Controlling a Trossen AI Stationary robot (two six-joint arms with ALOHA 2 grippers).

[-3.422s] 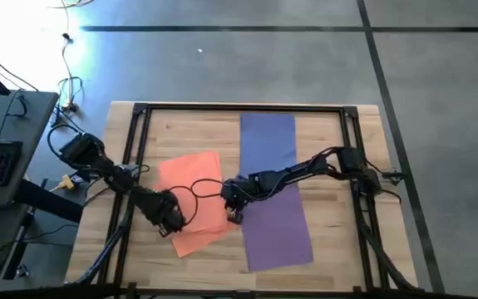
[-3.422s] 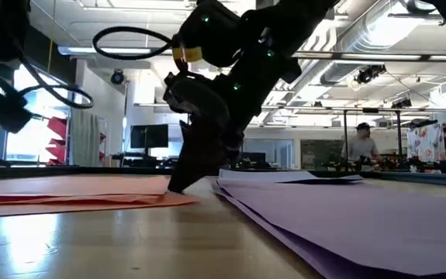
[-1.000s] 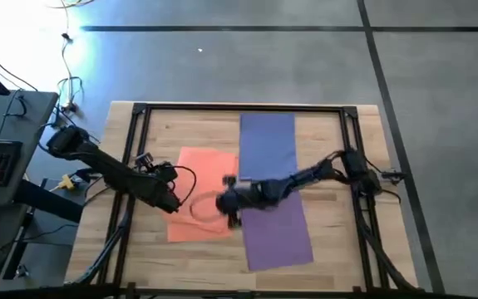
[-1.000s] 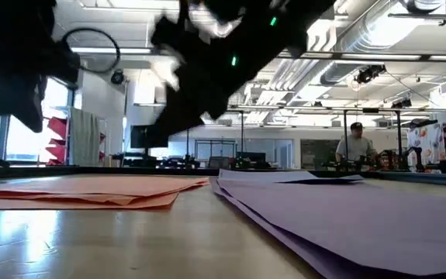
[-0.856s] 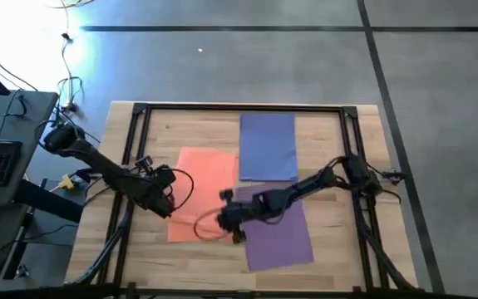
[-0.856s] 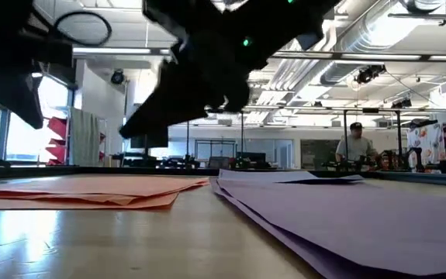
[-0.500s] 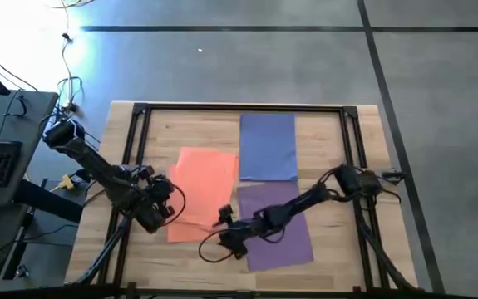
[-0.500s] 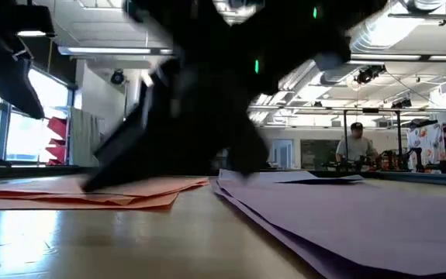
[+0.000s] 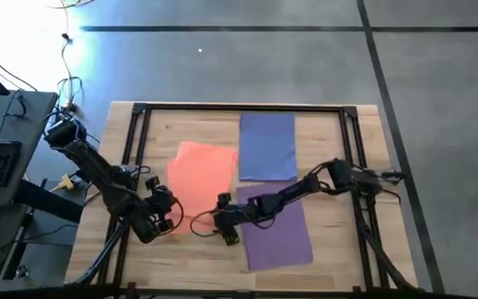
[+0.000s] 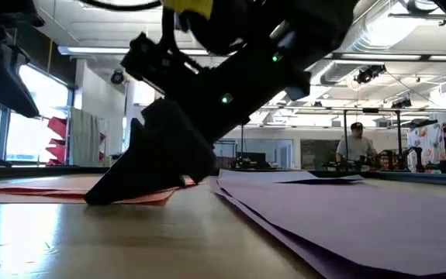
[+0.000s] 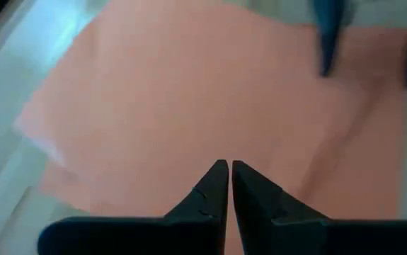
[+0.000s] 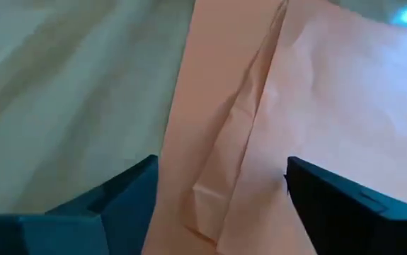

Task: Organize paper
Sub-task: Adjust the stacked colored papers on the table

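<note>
High view: orange paper (image 9: 204, 178) at table center, blue paper (image 9: 268, 145) at 1 o'clock, purple paper (image 9: 278, 224) at 5. Left gripper (image 11: 224, 185) closed, empty; right gripper (image 12: 221, 205) spread wide, empty. Sheets thin, floppy, slippery; pinch a lifted corner.

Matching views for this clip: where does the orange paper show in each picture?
High view: orange paper, left of centre, between both arms.
Low view: thin strip at left.
Left wrist view: fills the picture.
Right wrist view: right half.
Shared landmark: the right gripper at its near edge.
</note>
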